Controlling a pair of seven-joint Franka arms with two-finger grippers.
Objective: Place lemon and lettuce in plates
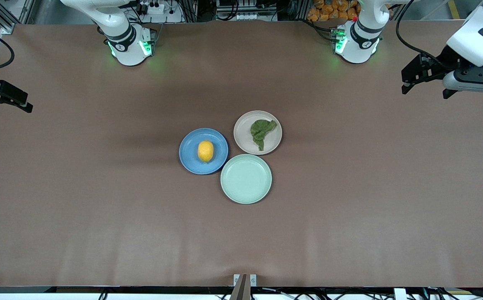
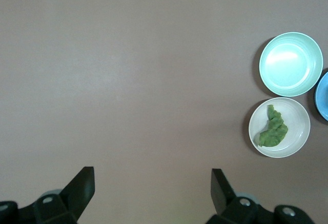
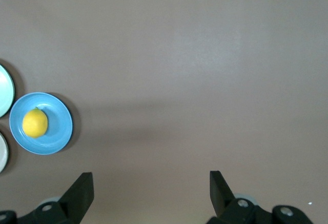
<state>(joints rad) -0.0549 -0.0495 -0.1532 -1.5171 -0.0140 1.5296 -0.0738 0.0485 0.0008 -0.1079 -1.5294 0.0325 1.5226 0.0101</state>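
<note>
The yellow lemon (image 1: 205, 151) (image 3: 35, 123) lies in the blue plate (image 1: 189, 152) (image 3: 59, 126) at the middle of the table. Beside it, toward the left arm's end, the dark green lettuce (image 1: 261, 131) (image 2: 273, 128) lies in the beige-pink plate (image 1: 241, 137) (image 2: 297, 126). My left gripper (image 1: 423, 85) (image 2: 152, 180) hangs open and empty over bare table at the left arm's end, well away from the plates. Over the right arm's end my right gripper (image 1: 11, 109) (image 3: 151, 183) is also open and holds nothing.
An empty mint-green plate (image 1: 246, 178) (image 2: 290, 64) sits nearer to the front camera, touching the other two plates. The brown table mat (image 1: 99, 208) stretches wide around the three plates. The arm bases stand along the table's back edge.
</note>
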